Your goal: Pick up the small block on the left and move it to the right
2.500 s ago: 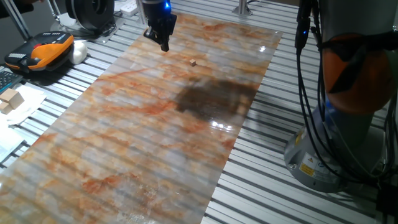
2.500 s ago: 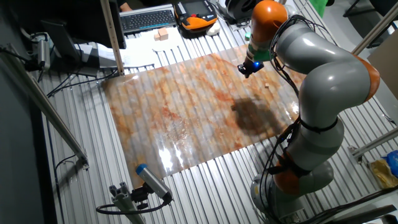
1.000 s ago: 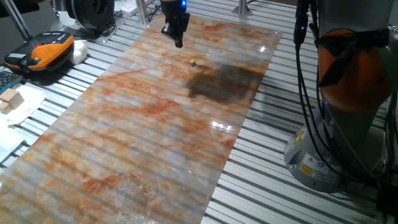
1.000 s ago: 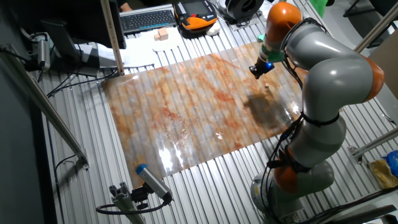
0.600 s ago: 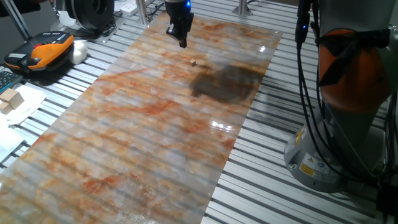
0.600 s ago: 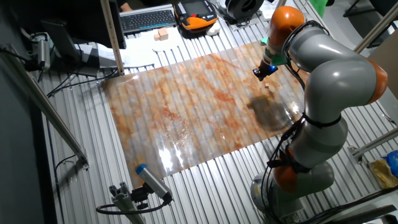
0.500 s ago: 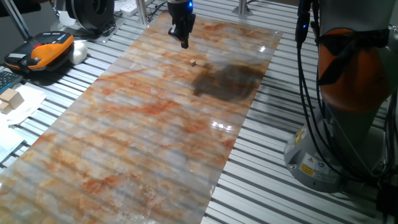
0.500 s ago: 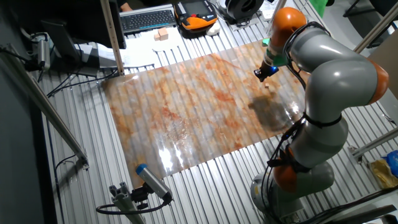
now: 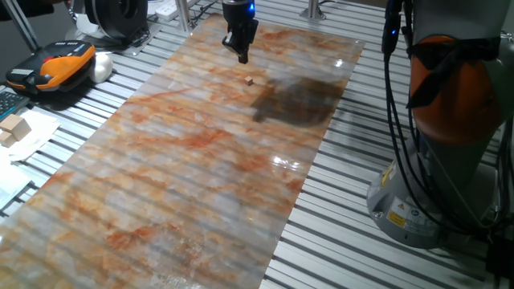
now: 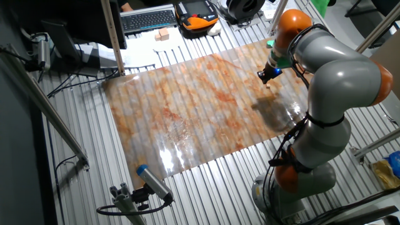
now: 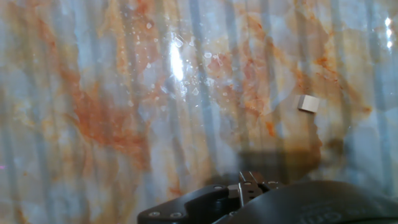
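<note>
Since 2.5 s ago, the gripper (image 9: 243,54) has slid rightward along the top of one fixed view, from upper centre-left to just above the small block (image 9: 250,81), which lies untouched on the marbled sheet (image 9: 185,168). From the hand camera the small block (image 11: 308,103) sits right of centre, apart from the fingers (image 11: 247,182), which look pressed together.

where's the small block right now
In one fixed view the small block lies alone on the marbled sheet, just below the raised claw and beside the dark shadow patch; in the hand view it appears at right.
</note>
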{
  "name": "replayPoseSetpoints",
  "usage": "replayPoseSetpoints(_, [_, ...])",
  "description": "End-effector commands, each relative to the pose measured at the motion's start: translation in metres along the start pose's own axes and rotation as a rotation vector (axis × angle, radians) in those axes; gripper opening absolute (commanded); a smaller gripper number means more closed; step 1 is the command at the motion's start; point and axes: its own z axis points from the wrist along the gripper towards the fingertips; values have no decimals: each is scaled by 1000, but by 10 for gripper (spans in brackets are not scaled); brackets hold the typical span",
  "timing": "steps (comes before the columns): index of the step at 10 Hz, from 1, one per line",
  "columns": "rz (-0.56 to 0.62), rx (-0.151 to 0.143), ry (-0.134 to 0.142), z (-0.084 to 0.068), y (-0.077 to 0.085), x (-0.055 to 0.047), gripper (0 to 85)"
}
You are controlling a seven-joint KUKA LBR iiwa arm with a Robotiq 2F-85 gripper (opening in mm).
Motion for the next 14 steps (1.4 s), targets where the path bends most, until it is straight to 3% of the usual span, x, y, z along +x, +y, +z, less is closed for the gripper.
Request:
replayPoseSetpoints(1, [3,-9,4,0,0,0,0])
replayPoseSetpoints(4, [-5,20,-8,2,-1,1,0])
replayPoseSetpoints(11, [-22,31,-9,7,-4,4,0])
replayPoseSetpoints(14, [-11,12,19,7,-4,4,0])
